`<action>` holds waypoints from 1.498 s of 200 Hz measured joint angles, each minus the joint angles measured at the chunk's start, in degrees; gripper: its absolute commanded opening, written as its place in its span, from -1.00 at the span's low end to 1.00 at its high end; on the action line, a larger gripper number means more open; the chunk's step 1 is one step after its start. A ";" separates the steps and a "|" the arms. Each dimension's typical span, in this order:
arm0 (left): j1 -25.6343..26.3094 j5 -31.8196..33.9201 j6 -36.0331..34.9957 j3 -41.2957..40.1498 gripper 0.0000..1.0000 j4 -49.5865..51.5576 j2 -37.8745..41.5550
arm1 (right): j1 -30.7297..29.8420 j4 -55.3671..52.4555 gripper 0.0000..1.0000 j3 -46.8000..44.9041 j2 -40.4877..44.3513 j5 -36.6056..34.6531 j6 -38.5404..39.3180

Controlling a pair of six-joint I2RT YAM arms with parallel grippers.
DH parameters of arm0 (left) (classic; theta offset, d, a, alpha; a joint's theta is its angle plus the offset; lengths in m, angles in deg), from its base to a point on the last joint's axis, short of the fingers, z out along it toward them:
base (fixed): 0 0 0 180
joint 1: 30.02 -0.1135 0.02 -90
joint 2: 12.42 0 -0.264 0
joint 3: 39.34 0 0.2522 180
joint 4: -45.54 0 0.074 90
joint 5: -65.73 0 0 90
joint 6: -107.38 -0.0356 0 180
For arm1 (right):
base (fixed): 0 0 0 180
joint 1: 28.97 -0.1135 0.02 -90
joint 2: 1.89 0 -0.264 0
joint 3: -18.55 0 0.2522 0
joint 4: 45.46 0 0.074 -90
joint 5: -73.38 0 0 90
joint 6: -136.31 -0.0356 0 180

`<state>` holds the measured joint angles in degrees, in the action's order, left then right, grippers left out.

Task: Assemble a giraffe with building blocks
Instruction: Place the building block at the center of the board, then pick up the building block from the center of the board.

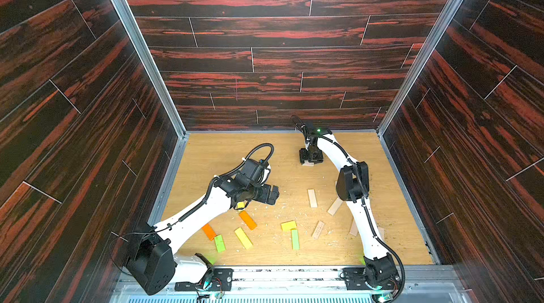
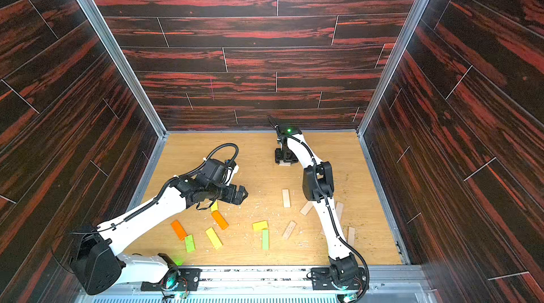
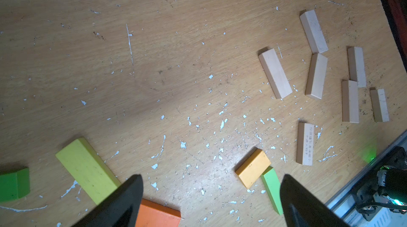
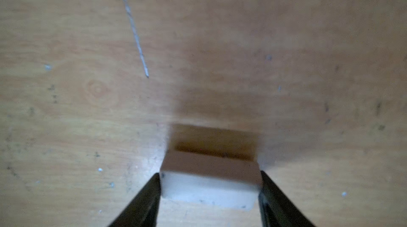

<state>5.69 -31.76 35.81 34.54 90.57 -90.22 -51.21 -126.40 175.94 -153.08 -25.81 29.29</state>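
Honey-coloured wood forms the worktop [image 1: 223, 151], scuffed and flecked with white chips. It is boxed in by dark, red-streaked wall panels [image 1: 265, 31]. Two white robot arms reach in from the near edge.

The right arm [image 1: 357, 219] stretches to the far side of the worktop, with the right end effector [image 1: 311, 158] pointing down. In the right wrist view its two black fingers [image 4: 145, 199] sit at either end of a pale block [image 4: 209, 184] that rests on the worktop. Both tips look to be touching it, but I cannot tell whether they grip it or only flank it. In both top views this block shows as a pale sliver beneath the end effector, well apart from every other block.

The left arm [image 1: 203, 210] hangs above the middle of the worktop. The left end effector [image 3: 211, 179] is spread wide and holds nothing.

The other building blocks lie flat, scattered over the near half. Toward the left are an orange block [image 1: 248, 219], a second orange block [image 1: 209, 231], a green block [image 1: 219, 243] and a long yellow block [image 1: 243, 238]. A small yellow piece [image 1: 240, 205] is partly hidden under the left wrist. Nearer the middle, a short yellow block [image 1: 288, 225] touches a second green block [image 1: 295, 239] at one corner. Toward the right lie plain wooden planks [image 3: 275, 73], several of them close together, and one printed plank [image 3: 305, 144] bears small dark characters.
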 measured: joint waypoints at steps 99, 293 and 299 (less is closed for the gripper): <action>0.15 -0.02 0.70 -1.53 1.00 0.04 2.12 | -1.73 -0.20 0.97 -9.22 9.14 -2.80 -2.12; 4.07 3.50 11.80 -15.04 0.96 -17.00 15.54 | -11.87 29.83 0.30 -74.07 45.81 3.45 -20.44; 4.07 3.65 11.80 -15.02 0.97 -17.00 15.54 | -11.74 29.90 0.31 -74.05 45.77 3.34 -20.48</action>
<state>9.75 -28.11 47.62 19.53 73.57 -74.68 -62.94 -96.50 101.89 -107.31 -22.47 8.81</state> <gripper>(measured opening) 0.982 0.654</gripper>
